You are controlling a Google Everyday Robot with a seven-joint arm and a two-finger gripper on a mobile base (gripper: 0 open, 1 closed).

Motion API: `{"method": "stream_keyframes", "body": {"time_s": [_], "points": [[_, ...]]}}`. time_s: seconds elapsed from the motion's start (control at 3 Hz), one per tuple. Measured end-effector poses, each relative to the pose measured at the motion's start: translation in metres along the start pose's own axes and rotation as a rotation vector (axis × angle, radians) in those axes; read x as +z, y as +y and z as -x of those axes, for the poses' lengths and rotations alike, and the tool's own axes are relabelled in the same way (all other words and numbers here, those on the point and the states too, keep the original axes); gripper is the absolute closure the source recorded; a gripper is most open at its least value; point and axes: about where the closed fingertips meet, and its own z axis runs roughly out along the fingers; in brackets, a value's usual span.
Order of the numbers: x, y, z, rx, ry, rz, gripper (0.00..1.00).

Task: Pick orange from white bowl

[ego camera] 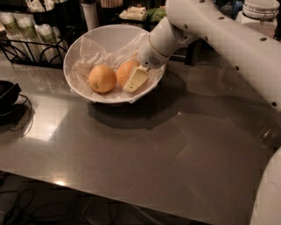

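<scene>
The white bowl [83, 44], lined with crumpled white paper, stands tilted on the grey table at the back left. Two fruits lie in it. The deeper reddish orange [123, 70] is on the right. A paler yellow-orange fruit [102, 78] lies to its left. My gripper [133, 79] reaches down into the bowl from the right and sits right against the orange, covering its right side. The white arm [206, 30] runs from the upper right.
A black wire rack [26, 41] with cups stands behind the bowl at the left. A black object with a cable [9, 99] lies at the table's left edge. Jars and containers [259, 11] stand at the back.
</scene>
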Motion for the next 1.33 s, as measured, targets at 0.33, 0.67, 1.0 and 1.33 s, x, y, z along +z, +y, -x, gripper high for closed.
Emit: {"method": "stream_keyframes", "body": {"time_s": [0.33, 0.67, 1.0, 1.33], "points": [[-0.031, 0.006, 0.018, -0.018, -0.083, -0.012, 1.00], [-0.055, 0.008, 0.031, -0.035, -0.128, -0.030, 1.00], [-0.075, 0.010, 0.046, -0.054, -0.201, -0.022, 1.00], [-0.075, 0.010, 0.046, -0.054, -0.201, -0.022, 1.00]]}}
